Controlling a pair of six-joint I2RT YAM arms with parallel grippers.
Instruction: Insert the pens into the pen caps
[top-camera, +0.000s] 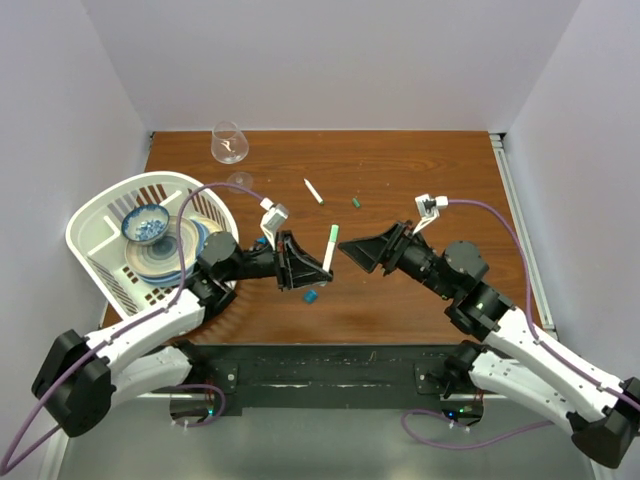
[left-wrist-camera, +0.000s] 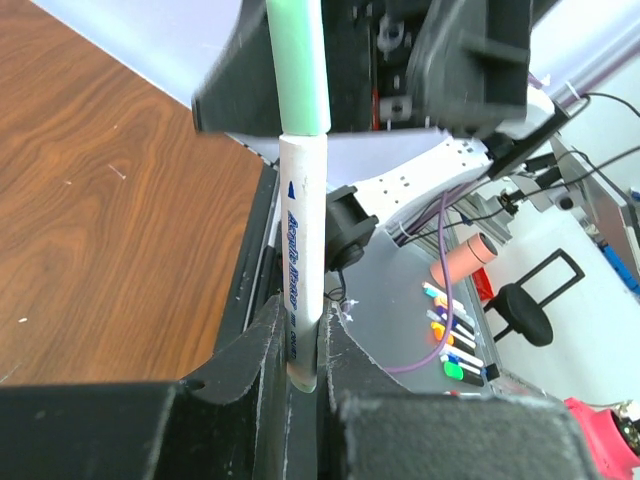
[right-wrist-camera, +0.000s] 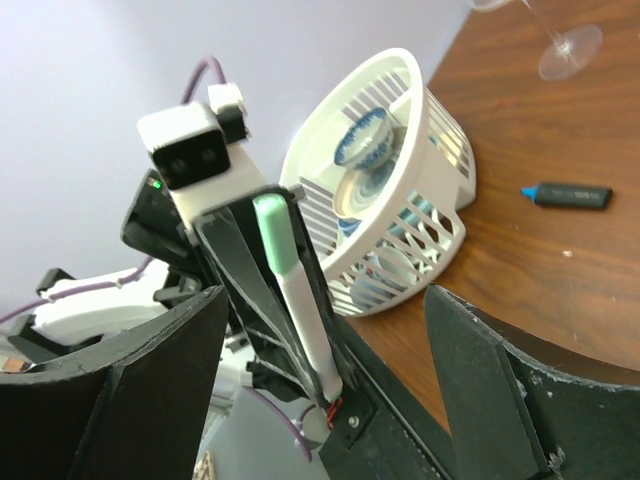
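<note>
The pen (left-wrist-camera: 303, 250) stands nearly upright in the left gripper (left-wrist-camera: 303, 365), its white barrel printed with blue lettering and a green cap (left-wrist-camera: 298, 60) sitting on its upper end. The left jaws are closed to a narrow slit on the barrel's lower end, and the 2 fingers (left-wrist-camera: 250, 370) press it from either side. The right gripper (top-camera: 347, 252) faces the pen from the right with its jaws spread wide and nothing held. In the right wrist view its 2 fingers (right-wrist-camera: 130, 380) frame the pen with clear space on both sides, and the left wrist view shows them flanking the green cap.

On the wooden table (top-camera: 420, 300) a second pen (top-camera: 314, 191) lies alone toward the far side, with a loose green cap (top-camera: 355, 202) near it on the right, not touching. A blue cap (top-camera: 311, 296) lies toward the front edge, just below the left gripper in the top view.

A white basket (top-camera: 95, 215) sits at the table's left edge and holds a blue-patterned bowl (top-camera: 146, 223) on stacked plates (top-camera: 170, 255). A wine glass (top-camera: 229, 142) stands at the far edge. Plain pale walls (top-camera: 330, 60) close in the table on 3 sides.
</note>
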